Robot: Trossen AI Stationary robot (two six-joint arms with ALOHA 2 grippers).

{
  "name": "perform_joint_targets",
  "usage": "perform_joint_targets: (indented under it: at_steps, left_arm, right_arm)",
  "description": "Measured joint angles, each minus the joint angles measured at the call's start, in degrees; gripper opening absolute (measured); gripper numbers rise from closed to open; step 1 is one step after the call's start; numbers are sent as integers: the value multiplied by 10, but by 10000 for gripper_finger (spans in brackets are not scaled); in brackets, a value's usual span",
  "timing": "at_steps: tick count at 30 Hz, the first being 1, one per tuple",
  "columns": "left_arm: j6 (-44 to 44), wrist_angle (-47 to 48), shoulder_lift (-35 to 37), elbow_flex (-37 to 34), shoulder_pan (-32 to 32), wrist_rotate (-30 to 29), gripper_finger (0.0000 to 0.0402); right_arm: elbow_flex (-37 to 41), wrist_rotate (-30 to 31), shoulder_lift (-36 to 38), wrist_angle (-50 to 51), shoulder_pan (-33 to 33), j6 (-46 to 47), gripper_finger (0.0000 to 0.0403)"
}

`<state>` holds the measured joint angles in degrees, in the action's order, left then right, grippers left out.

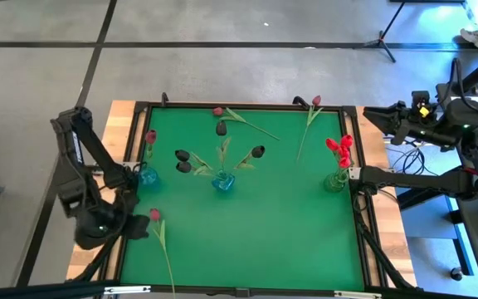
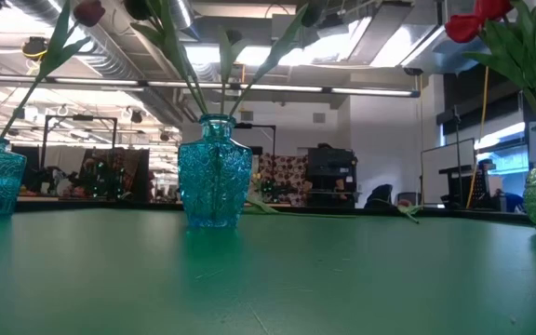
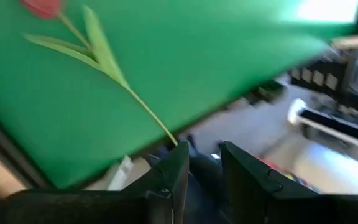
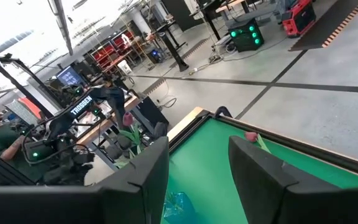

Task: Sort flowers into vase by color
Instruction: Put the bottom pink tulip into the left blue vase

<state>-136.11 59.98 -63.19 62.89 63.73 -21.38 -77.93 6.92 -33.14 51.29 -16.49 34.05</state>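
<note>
Flowers stand and lie on the green table (image 1: 289, 224). Three bright red tulips (image 1: 339, 149) stand in a green glass vase (image 1: 335, 181) near the table's right edge. Near-black tulips (image 1: 183, 160) spread from the middle blue vase (image 1: 223, 182), with dark heads to its left, above it and to its right. One dull pink-maroon tulip (image 1: 150, 137) stands in the left blue vase (image 1: 147, 175).

Three flowers lie loose on the table. A maroon one (image 1: 218, 110) lies near the far edge, its stem pointing to the right. Another one (image 1: 316, 100) lies near the far right part, its stem running toward the near edge. The third one (image 1: 155, 215) lies near the front left corner, with its stem going to the near edge.

The left gripper (image 1: 131, 228) is over the left edge of the table, just beside this third flower. In the left wrist view its fingers (image 3: 173, 174) are apart with a narrow gap and nothing is between them; the end of the stem lies close in front of them.

The right gripper (image 1: 355, 174) is at the right edge, high above the table. In the right wrist view its fingers (image 4: 148, 168) are apart and hold nothing.
</note>
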Motion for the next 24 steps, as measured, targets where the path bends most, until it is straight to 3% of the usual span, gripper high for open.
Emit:
perform_joint_targets:
  at_steps: [9,15,18,24]
  left_arm:
    - [-45,108,-44,0,-61,82,92]
    - [26,135,-63,0,-88,97,92]
    - [38,143,-69,0,-102,134,92]
    - [52,162,-90,0,-109,135,92]
  right_arm:
    - [0,0,0,0,0,1,165]
    - [0,1,0,7,0,1,165]
    - [0,11,0,14,0,1,165]
    - [0,16,0,17,0,1,165]
